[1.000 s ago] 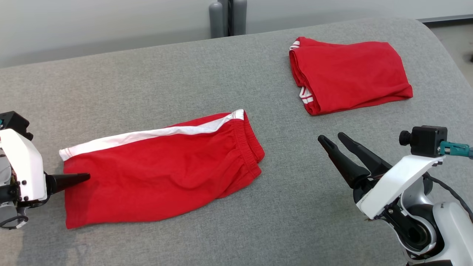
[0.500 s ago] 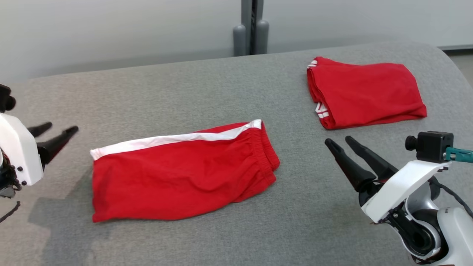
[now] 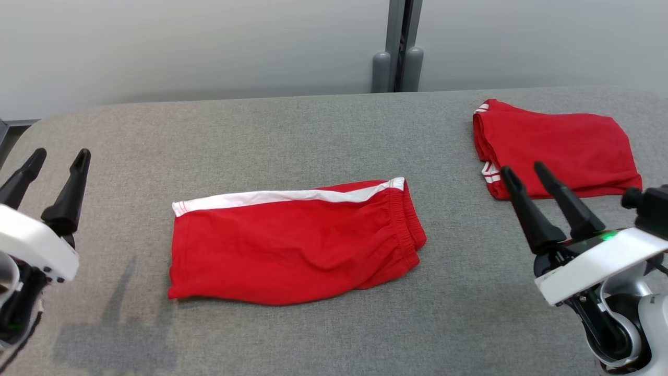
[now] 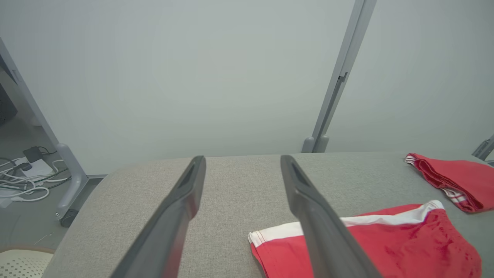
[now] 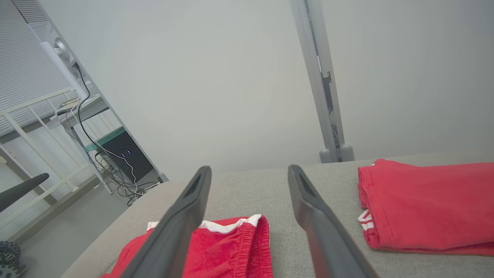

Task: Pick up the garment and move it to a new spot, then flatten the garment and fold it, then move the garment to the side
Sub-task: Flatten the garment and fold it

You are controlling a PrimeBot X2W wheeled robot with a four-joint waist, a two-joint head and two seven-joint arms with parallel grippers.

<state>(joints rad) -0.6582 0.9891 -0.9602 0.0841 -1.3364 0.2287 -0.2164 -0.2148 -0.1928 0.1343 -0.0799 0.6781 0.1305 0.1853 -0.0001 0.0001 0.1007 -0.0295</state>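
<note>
The garment [image 3: 295,243] is a pair of red shorts with a white side stripe, folded in half and lying flat in the middle of the grey table [image 3: 261,130]; it also shows low in the left wrist view [image 4: 389,247] and the right wrist view [image 5: 227,247]. My left gripper [image 3: 58,156] stands open at the left edge, well clear of the garment, with nothing between its fingers. My right gripper [image 3: 523,171] is open at the right, raised above the table and holding nothing.
A second red garment [image 3: 553,149], folded, lies at the table's far right [image 5: 424,204]. A grey post [image 3: 399,47] stands behind the table against a pale wall. Cables and a frame [image 5: 100,154] are off the table's left end.
My left gripper has pulled back from the garment's left edge and swung upright. The head camera has turned, so the whole scene has shifted. The garment lies where it was.
</note>
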